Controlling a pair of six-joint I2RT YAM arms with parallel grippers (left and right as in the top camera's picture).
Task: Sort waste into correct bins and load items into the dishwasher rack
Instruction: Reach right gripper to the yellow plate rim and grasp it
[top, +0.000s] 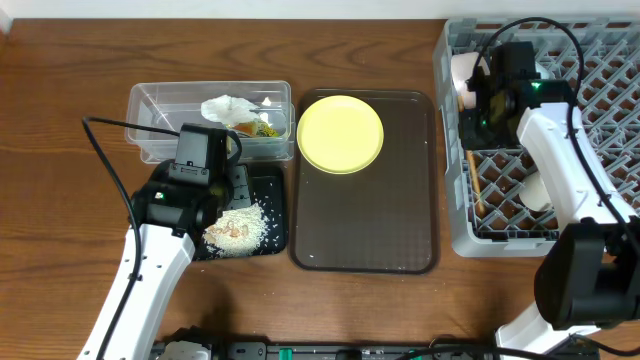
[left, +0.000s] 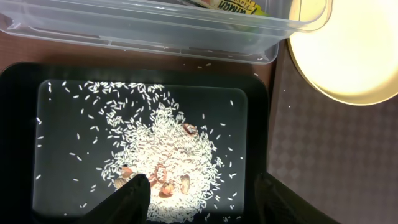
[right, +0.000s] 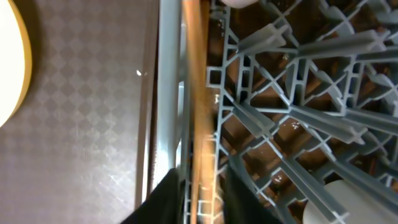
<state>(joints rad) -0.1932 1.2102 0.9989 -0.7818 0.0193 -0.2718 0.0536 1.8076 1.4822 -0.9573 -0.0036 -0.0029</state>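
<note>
Rice scraps (top: 238, 228) lie heaped in the black tray (top: 272, 190); they fill the lower middle of the left wrist view (left: 155, 143). My left gripper (left: 202, 199) is open and empty well above them. The clear tub (top: 150, 100) holds the white napkin (top: 228, 106) and the green-yellow wrapper (top: 265, 126). The yellow plate (top: 340, 133) sits on the brown serving tray. My right gripper (right: 202, 202) is over the grey rack's (top: 600, 60) left wall, its fingers a little apart either side of the wooden chopsticks (right: 198, 93), which lie in the rack (top: 475, 182). The light blue bowl is out of view.
The brown serving tray (top: 365, 220) lies between the bins and the rack. A pale bowl (top: 462, 78) and a small white cup (top: 540, 190) are in the rack. The left arm's cable (top: 110, 160) loops over the table at the left.
</note>
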